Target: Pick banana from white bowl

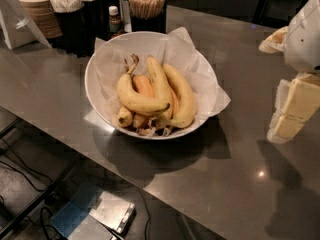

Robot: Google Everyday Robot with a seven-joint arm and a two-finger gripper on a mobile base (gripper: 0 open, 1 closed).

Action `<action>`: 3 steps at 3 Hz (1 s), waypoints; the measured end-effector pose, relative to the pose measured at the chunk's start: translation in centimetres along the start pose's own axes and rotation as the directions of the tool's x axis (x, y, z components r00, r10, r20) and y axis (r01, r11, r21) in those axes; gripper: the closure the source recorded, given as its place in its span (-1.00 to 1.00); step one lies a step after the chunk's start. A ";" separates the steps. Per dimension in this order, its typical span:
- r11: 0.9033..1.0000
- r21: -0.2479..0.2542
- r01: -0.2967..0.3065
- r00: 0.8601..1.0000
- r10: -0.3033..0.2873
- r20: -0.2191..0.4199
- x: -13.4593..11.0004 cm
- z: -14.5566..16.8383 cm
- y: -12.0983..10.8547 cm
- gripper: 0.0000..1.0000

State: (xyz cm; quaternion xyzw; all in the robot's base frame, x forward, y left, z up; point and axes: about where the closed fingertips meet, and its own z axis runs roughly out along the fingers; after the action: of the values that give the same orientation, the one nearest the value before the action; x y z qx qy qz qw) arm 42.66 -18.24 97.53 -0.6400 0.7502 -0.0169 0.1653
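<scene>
The white bowl (90,73) stands on the grey counter, lined with crinkled white paper (204,76) that sticks out over its rim. Several yellow bananas (156,95) lie in a bunch inside it, stems toward the back left. My gripper (292,111) shows as cream and white parts at the right edge of the view. It hangs above the counter well to the right of the bowl and touches neither the bowl nor the bananas.
Dark cups of wooden sticks (146,8) and napkins (70,9), a small bottle (115,19) and a stack of brown lids (39,10) stand behind the bowl. The counter's front edge (125,176) runs diagonally, with the floor and cables below it.
</scene>
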 end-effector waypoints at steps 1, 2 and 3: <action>0.991 -0.071 0.115 0.993 -0.115 0.005 -3.1 1.3 1.9 -1.00; 0.962 -0.128 0.242 0.970 -0.241 0.022 -6.7 2.6 3.3 -1.00; 0.939 -0.147 0.310 0.951 -0.307 0.041 -10.0 3.6 2.8 -1.00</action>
State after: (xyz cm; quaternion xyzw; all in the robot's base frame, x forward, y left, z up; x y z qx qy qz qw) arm 42.17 -7.41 95.76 -0.7605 0.6382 0.0202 0.1181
